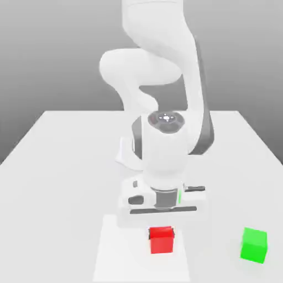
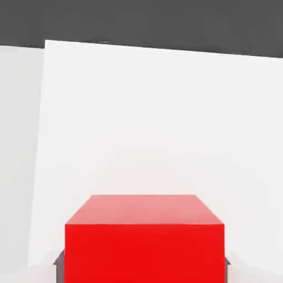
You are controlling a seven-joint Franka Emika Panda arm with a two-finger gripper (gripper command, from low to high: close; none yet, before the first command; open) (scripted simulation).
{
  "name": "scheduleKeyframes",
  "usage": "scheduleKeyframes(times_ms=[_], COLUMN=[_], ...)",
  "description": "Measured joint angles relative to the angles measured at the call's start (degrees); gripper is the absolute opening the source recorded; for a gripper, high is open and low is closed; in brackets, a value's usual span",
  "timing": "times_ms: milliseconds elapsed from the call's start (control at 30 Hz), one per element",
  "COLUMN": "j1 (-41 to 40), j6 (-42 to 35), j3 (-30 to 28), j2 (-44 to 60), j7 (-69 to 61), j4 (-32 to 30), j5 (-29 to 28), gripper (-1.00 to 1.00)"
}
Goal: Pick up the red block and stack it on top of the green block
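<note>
The red block (image 1: 162, 241) sits between the two dark fingertips of my gripper (image 1: 162, 232), near the table's front edge. The fingers press against its two sides, so the gripper is shut on it. In the hand view the red block (image 2: 143, 237) looms close, with a dark fingertip (image 2: 57, 261) showing at its lower corner on either side. Whether the block rests on the table or hangs just above it I cannot tell. The green block (image 1: 253, 245) stands on the table toward the exterior view's right, well apart from the red one.
The white table (image 1: 66, 166) stretches wide around both blocks. A paler rectangular patch (image 1: 119, 254) lies on the surface beneath the gripper. The arm's base (image 1: 128, 155) stands behind the hand at the table's middle.
</note>
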Motion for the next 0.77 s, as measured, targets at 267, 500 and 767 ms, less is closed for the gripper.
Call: scheduleKeyframes(times_ms=[267,500,767], j1=[1.3,12.1,14.8], j6=[-11.5,-20.0,-13.1], j3=[2.4,11.8,10.0], j2=[-11.6,-7.4,1.4], j7=[-2.6,-11.1,-8.6], j4=[-0.2,12.3,13.9], j5=[1.6,-1.4,-6.2], gripper=[-1.0,-1.0,1.0])
